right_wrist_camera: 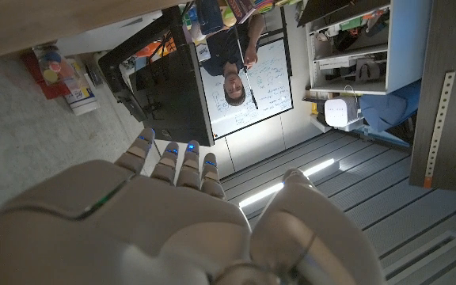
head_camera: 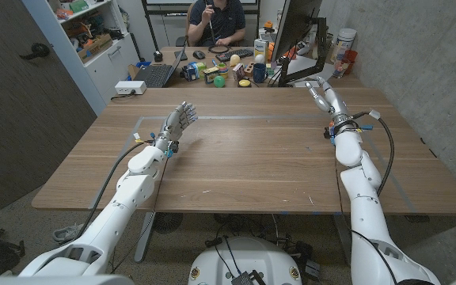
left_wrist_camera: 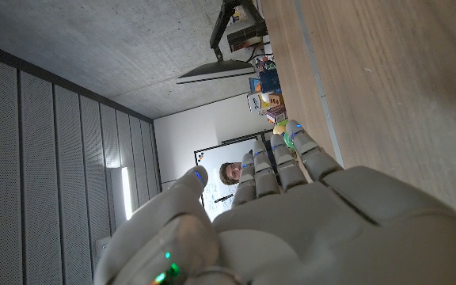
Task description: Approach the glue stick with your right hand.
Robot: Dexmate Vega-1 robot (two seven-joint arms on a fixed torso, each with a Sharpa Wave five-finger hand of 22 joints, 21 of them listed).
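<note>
Seemingly empty right hand (head_camera: 324, 96) near far table (head_camera: 260, 158) edge.

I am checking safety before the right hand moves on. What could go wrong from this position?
1. The right hand hangs at the table's far edge, close to the monitor; reaching further could strike it.
2. I cannot pick out a glue stick among the small items there, so the hand may approach the wrong thing.

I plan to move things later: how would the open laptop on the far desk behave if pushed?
The laptop looks flat and stiff, so it would probably slide, not roll. Its raised screen might swing if pushed there.
</note>
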